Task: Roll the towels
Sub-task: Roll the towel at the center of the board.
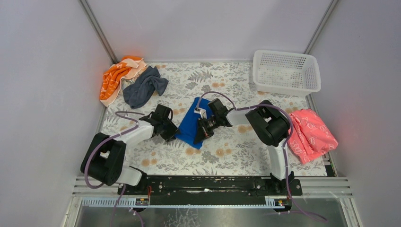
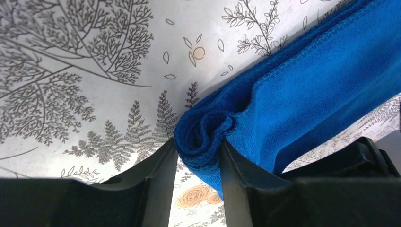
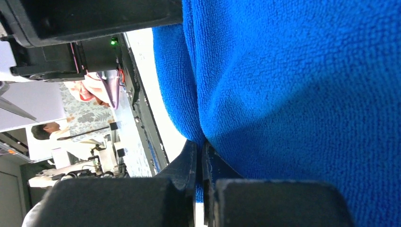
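A bright blue towel (image 1: 190, 120) lies folded on the floral mat between my two arms. My left gripper (image 1: 172, 133) is at its left edge. In the left wrist view this gripper (image 2: 198, 144) is shut on the curled, folded end of the blue towel (image 2: 307, 80), with a finger pressing each side. My right gripper (image 1: 200, 133) is at the towel's near right side. Seen from its wrist, the right gripper (image 3: 201, 144) is shut on a thin fold of the blue towel (image 3: 293, 94), which fills that view. A dark slate-grey towel (image 1: 144, 86) lies crumpled at the back left, away from both grippers.
An orange and cream cloth (image 1: 116, 78) lies in the back left corner beside the grey towel. A white plastic basket (image 1: 285, 72) stands at the back right. A pink patterned cloth (image 1: 309, 134) lies at the mat's right edge, beside the right arm.
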{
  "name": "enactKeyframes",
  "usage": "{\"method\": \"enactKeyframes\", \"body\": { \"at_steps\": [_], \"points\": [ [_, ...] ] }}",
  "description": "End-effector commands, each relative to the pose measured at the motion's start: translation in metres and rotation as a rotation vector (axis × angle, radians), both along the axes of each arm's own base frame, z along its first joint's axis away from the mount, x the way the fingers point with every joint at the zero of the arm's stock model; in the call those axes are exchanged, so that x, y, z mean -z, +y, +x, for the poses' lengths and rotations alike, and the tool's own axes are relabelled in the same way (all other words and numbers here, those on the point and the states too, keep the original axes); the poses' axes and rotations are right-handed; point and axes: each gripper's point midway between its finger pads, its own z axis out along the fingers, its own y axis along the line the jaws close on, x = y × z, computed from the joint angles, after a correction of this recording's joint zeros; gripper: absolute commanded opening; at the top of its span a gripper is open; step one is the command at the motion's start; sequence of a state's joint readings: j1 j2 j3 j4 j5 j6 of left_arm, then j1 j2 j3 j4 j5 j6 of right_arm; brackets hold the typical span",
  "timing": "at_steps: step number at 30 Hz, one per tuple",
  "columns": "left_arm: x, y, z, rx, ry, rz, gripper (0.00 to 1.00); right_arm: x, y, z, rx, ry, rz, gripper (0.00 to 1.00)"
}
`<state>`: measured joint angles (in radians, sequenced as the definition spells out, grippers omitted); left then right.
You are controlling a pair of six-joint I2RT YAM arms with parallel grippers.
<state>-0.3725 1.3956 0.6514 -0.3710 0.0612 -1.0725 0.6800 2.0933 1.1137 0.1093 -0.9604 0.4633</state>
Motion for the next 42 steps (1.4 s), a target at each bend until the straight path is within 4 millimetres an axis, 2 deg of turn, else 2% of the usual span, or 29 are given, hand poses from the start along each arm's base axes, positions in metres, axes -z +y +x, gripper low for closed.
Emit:
{"method": "enactKeyframes", "body": {
  "at_steps": [1, 4, 7, 9, 12, 14, 17, 22, 28, 33, 37, 42],
  "points": [
    [0.005, 0.003, 0.013, 0.006, -0.015, 0.049, 0.33, 0.002, -0.010, 0.010, 0.021, -0.101, -0.074, 0.03],
    [0.015, 0.007, 0.008, 0.008, 0.030, 0.082, 0.26, -0.010, -0.013, 0.014, 0.021, -0.207, -0.074, 0.09],
    [0.021, 0.011, 0.004, 0.016, 0.058, 0.110, 0.25, -0.027, -0.015, 0.019, 0.022, -0.349, -0.089, 0.17],
    [0.024, 0.014, 0.002, 0.022, 0.073, 0.125, 0.25, -0.040, -0.015, 0.022, 0.021, -0.471, -0.110, 0.27],
    [0.027, 0.015, -0.001, 0.031, 0.090, 0.134, 0.25, -0.056, -0.016, 0.026, 0.022, -0.659, -0.151, 0.33],
    [0.028, 0.015, -0.002, 0.034, 0.098, 0.134, 0.25, -0.062, -0.014, 0.025, 0.009, -0.754, -0.166, 0.37],
    [0.028, 0.014, -0.002, 0.038, 0.100, 0.134, 0.25, -0.062, -0.003, 0.012, -0.056, -0.859, -0.174, 0.39],
    [0.028, 0.014, -0.002, 0.040, 0.102, 0.134, 0.25, -0.067, 0.013, 0.003, -0.099, -0.932, -0.127, 0.41],
    [0.030, 0.014, -0.004, 0.041, 0.109, 0.136, 0.25, -0.048, 0.015, 0.004, -0.128, -0.941, -0.165, 0.45],
    [0.030, 0.015, -0.003, 0.041, 0.107, 0.139, 0.27, -0.018, 0.002, 0.002, -0.166, -0.909, -0.251, 0.48],
    [0.029, 0.015, -0.002, 0.041, 0.105, 0.140, 0.28, -0.001, -0.008, -0.006, -0.193, -0.893, -0.296, 0.48],
    [0.024, 0.013, 0.000, 0.040, 0.094, 0.134, 0.31, 0.026, -0.024, -0.008, -0.247, -0.921, -0.431, 0.50]
  ]
}}
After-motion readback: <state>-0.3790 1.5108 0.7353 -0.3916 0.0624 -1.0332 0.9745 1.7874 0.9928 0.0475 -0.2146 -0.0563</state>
